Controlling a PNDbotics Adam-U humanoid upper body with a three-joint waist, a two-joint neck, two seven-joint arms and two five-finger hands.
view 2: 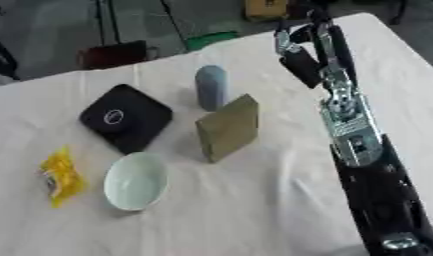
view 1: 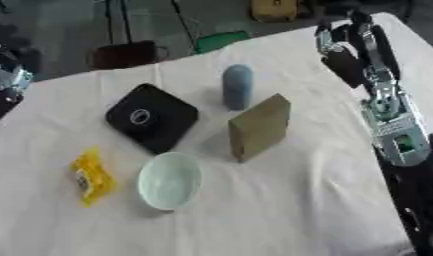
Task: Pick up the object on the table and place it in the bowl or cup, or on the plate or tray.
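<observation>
White cloth covers the table [view 1: 281, 210]. At the far left edge of the left eye view a bit of the left hand [view 1: 8, 75] shows, silver and black; whether its fingers are open or curled cannot be told. A yellow packet [view 1: 91, 176] lies on the cloth, just left of the pale green bowl [view 1: 170, 180]. Behind them sits a black square pad [view 1: 152, 117]. Further right a tan box [view 1: 259, 126] stands upright, with a blue-grey cylinder [view 1: 238, 86] just behind it. Right hand [view 2: 298, 47] hangs above the table's far right part, fingers bent downward, holding nothing
</observation>
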